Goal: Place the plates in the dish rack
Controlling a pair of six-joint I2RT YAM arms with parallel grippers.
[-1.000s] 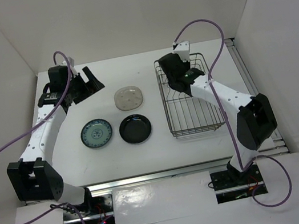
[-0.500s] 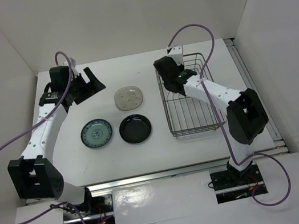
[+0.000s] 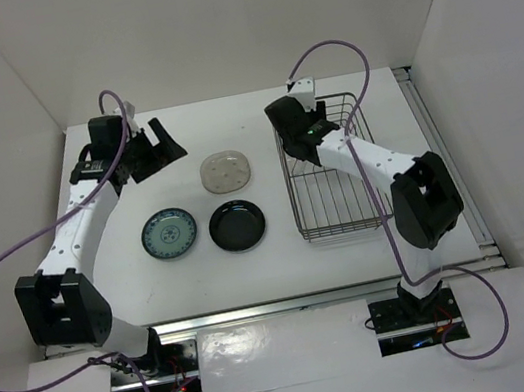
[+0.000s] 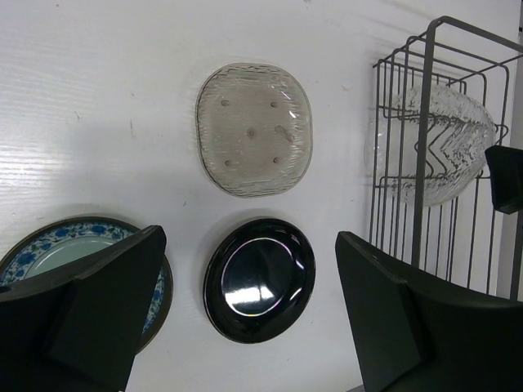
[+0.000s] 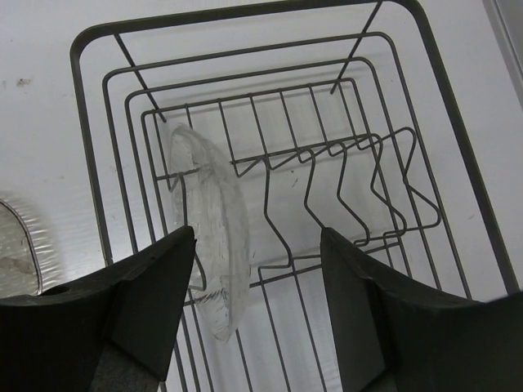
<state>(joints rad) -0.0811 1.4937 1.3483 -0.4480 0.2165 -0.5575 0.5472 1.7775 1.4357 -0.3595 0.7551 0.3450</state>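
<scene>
Table (image 3: 255,268): I see white tabletop with three plates lying flat left of centre and the rack on the right.
Dish rack (image 3: 345,204): dark wire basket, its long side running away from me; one plate is already in it.
Right gripper (image 5: 257,237): over the rack's far end, fingers spread, gripping nothing.
Left gripper (image 4: 249,245): raised at far left, fingers spread wide, empty.
Clear plate (image 5: 216,237): on edge in the rack's end slot, close beside my right gripper's left finger.
Beige speckled plate (image 3: 226,171): farthest of the three.
Teal plate (image 3: 169,235): nearer, left.
Black plate (image 3: 237,226): just beside the teal one.
</scene>
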